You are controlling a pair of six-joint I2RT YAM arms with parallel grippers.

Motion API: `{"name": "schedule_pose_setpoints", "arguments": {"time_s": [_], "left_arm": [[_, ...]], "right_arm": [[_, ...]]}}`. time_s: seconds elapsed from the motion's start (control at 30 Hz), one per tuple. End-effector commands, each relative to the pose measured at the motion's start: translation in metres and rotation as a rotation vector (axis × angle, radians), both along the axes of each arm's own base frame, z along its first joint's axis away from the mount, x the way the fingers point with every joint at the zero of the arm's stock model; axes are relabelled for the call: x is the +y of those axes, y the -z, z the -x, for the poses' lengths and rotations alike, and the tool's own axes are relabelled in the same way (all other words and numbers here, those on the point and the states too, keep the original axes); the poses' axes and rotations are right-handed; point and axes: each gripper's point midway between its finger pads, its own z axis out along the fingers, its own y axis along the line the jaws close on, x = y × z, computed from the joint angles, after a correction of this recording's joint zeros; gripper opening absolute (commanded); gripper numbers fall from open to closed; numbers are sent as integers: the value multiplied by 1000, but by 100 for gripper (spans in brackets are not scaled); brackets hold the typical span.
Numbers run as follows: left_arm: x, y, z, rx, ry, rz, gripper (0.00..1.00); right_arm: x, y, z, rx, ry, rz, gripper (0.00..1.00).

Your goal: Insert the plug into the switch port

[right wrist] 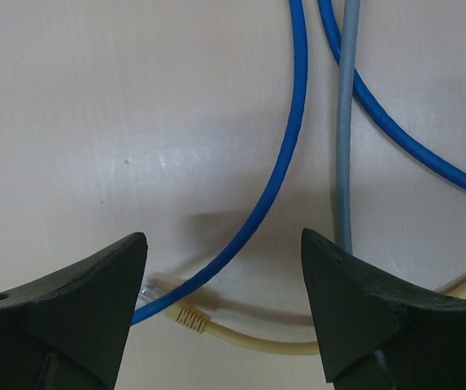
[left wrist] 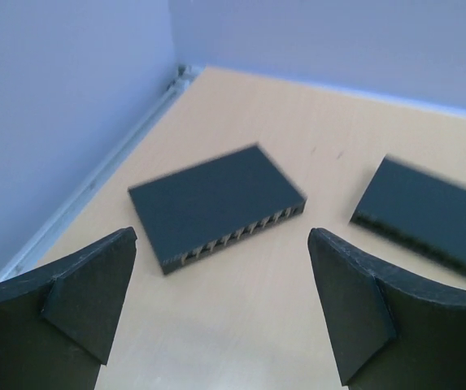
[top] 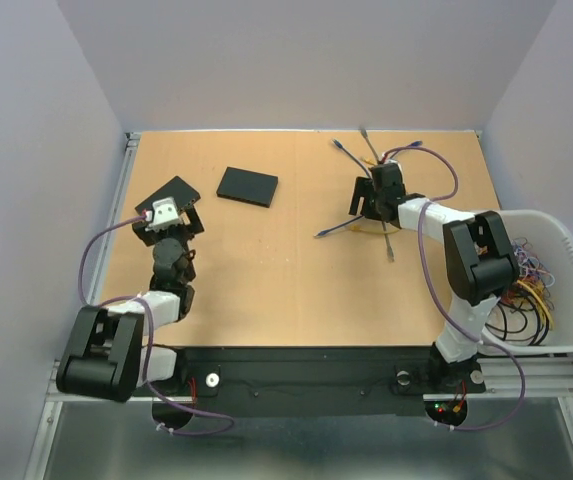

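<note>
**Plug unclaimed, switch port waiting**

Over on the cable tangle, the right gripper [right wrist: 223, 248] hangs with jaws apart and nothing pinched. The clear plug [right wrist: 153, 287] on the cream cable [right wrist: 293, 146] lies on the worktop [right wrist: 94, 122] just under it, touching a blue cable, a grey cable [right wrist: 345, 122] nearby. Well apart across the worktop, the left gripper [left wrist: 222, 268] gapes wide and empty, looking at the nearer switch [left wrist: 208, 191], its port row [left wrist: 241, 234] facing us, a second switch [left wrist: 436, 211] beside it. My read: no grasp, no carry, no insertion yet. The whole job is ahead.
</note>
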Motion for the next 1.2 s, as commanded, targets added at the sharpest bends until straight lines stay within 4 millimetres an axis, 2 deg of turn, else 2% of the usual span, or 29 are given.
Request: {"name": "schedule_pose_setpoints", "arguments": {"time_s": [0.0, 0.03, 0.07, 0.13, 0.17, 0.2, 0.27, 0.3, 0.33, 0.37, 0.4, 0.53, 0.63, 0.73, 0.77, 0.83, 0.97, 1.1, 1.17], "left_arm": [[-6, -104, 3, -275, 19, 89, 99], [-17, -110, 4, -278, 85, 101, 99], [-22, -132, 14, -360, 125, 165, 99], [-24, -130, 22, -390, 140, 272, 99], [-24, -132, 27, -435, 147, 396, 99], [-28, -123, 29, -429, 171, 413, 99], [-44, -127, 29, -415, 265, 380, 99], [-57, -136, 26, -404, 331, 373, 99], [-62, -126, 21, -340, 344, 373, 99], [-66, -127, 19, -321, 364, 374, 99], [-70, -136, 18, -327, 382, 379, 99], [-81, -139, 21, -303, 444, 401, 97], [-85, -139, 25, -301, 465, 422, 93], [-88, -140, 26, -287, 477, 424, 91], [-89, -137, 25, -270, 477, 425, 89], [-91, -139, 25, -266, 480, 434, 87], [-102, -135, 24, -226, 511, 467, 82], [-110, -132, 21, -179, 524, 478, 79], [-112, -129, 21, -160, 525, 479, 77]], "right_arm": [[-6, -8, -18, -30, 44, 28, 81], [-6, -7, -19, -27, 53, 24, 81], [-5, -5, -21, -23, 53, 21, 81], [-5, -3, -22, -22, 65, 20, 80], [-5, -4, -23, -23, 65, 17, 79], [-5, -2, -24, -18, 69, 16, 77], [-4, 1, -23, -11, 69, 17, 75], [-5, 4, -23, -6, 71, 15, 74], [-5, 6, -23, -2, 72, 17, 72], [-5, 5, -24, -4, 74, 15, 70], [-4, 8, -24, 1, 73, 15, 67], [-1, 21, -22, 32, 68, 1, 50], [2, 26, -17, 49, 60, -16, 28], [6, 24, -13, 54, 42, -36, 15], [10, 21, -10, 54, 25, -48, 7], [17, 14, -6, 45, -9, -50, 1], [37, -6, 5, 13, -87, -57, 1], [53, -19, 26, 7, -148, -43, 0], [55, -31, 35, -10, -156, -40, 0]]}}
